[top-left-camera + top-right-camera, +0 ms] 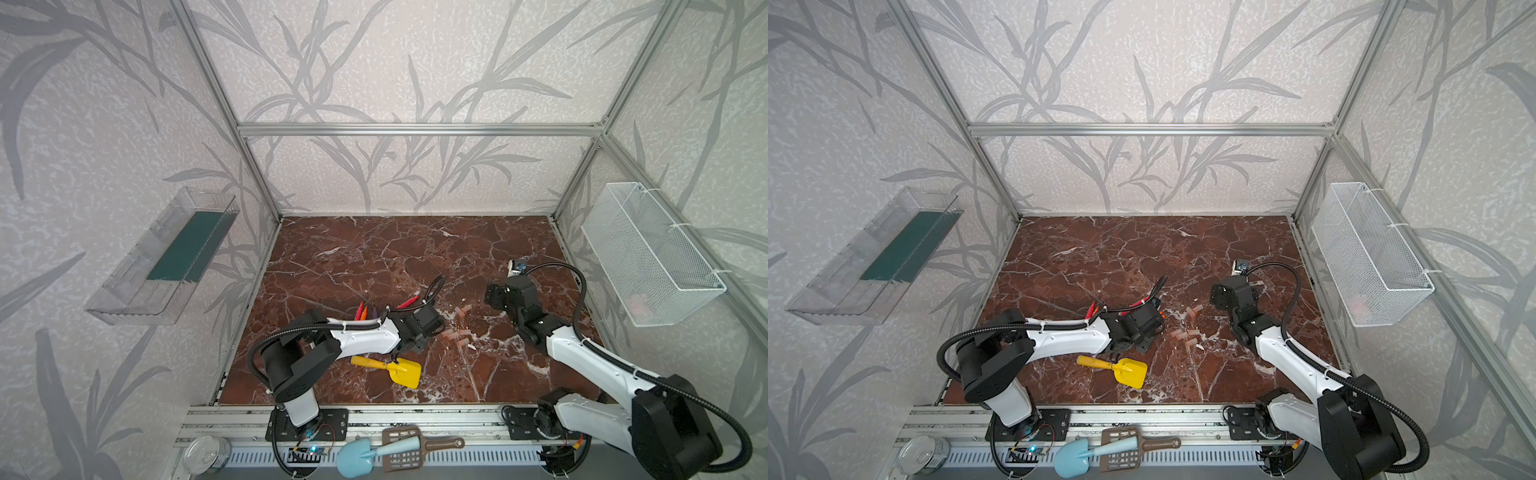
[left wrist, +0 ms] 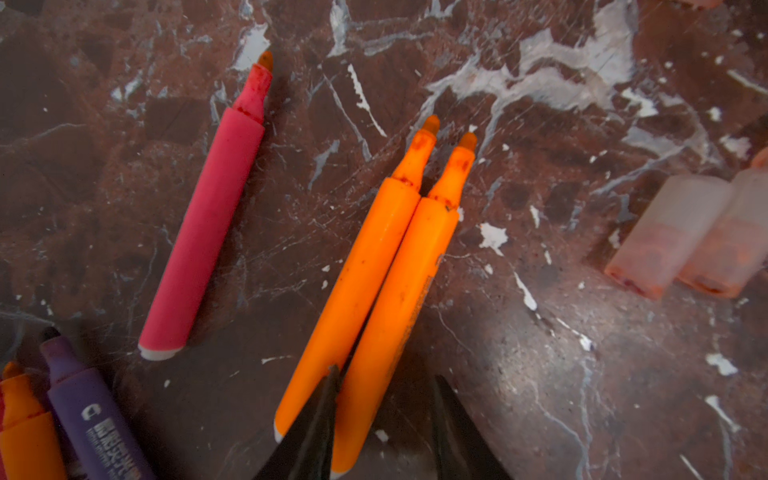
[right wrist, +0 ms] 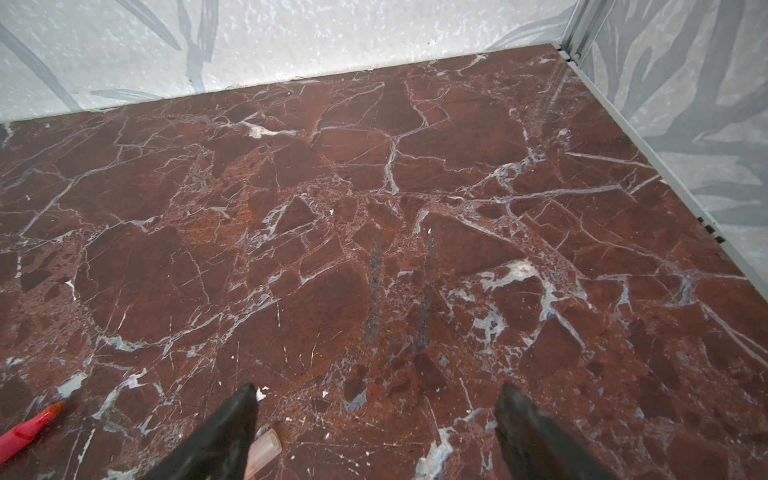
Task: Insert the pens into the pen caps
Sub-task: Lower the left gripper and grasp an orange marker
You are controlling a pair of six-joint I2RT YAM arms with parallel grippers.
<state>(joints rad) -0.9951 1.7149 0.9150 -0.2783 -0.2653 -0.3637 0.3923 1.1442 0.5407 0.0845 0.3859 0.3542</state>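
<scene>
Two orange pens (image 2: 357, 266) (image 2: 409, 266) lie side by side on the marble. My left gripper (image 2: 386, 374) is down at their white ends. One finger (image 2: 320, 415) is wedged between the two pens. The other finger (image 2: 453, 424) stands a little apart from the nearer pen, so the jaws are open around it. A pink pen (image 2: 208, 216), a purple pen (image 2: 91, 415) and another orange pen (image 2: 25, 428) lie nearby. Pale pen caps (image 2: 665, 232) (image 1: 455, 333) sit beside them. My right gripper (image 3: 377, 390) hovers open and empty, with a cap (image 3: 264, 451) by one finger.
A yellow toy shovel (image 1: 390, 370) lies in front of the left arm (image 1: 365, 338). A white wire basket (image 1: 652, 253) hangs on the right wall and a clear tray (image 1: 162, 257) on the left wall. A red pen tip (image 3: 29, 428) shows in the right wrist view.
</scene>
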